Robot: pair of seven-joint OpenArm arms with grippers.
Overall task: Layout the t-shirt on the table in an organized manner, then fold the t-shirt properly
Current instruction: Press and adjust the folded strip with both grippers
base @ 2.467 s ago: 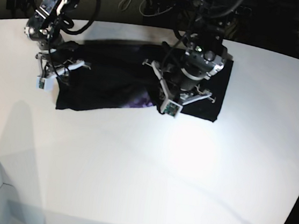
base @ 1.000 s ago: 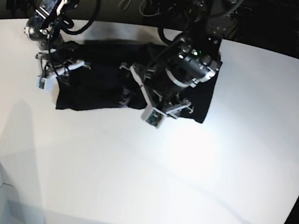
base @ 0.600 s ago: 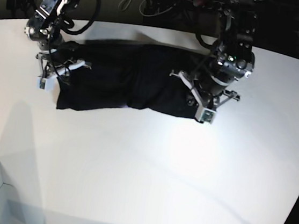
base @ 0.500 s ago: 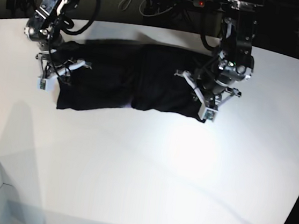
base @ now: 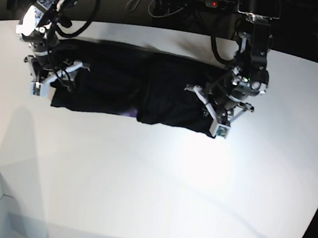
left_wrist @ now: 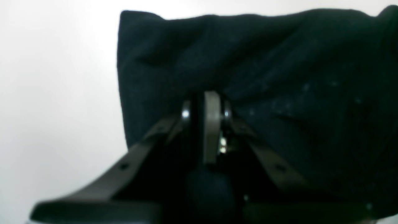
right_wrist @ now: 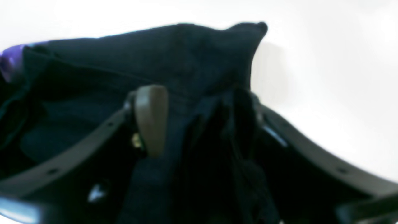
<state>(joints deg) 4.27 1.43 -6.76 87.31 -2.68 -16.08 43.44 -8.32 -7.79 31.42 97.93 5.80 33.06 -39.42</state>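
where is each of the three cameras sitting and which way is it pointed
Base: high in front of the table, looking down across it at both arms and the black t-shirt stretched between them.
Left wrist: on the left arm, looking along the left gripper, its jaws pinched shut on the t-shirt.
Right wrist: on the right arm, looking along the right gripper, its jaws apart with cloth between them.
Shared: every view shows the t-shirt on the white table; the base view also shows both grippers.

The black t-shirt [base: 151, 89] lies bunched, seemingly folded, across the white table [base: 152, 181].
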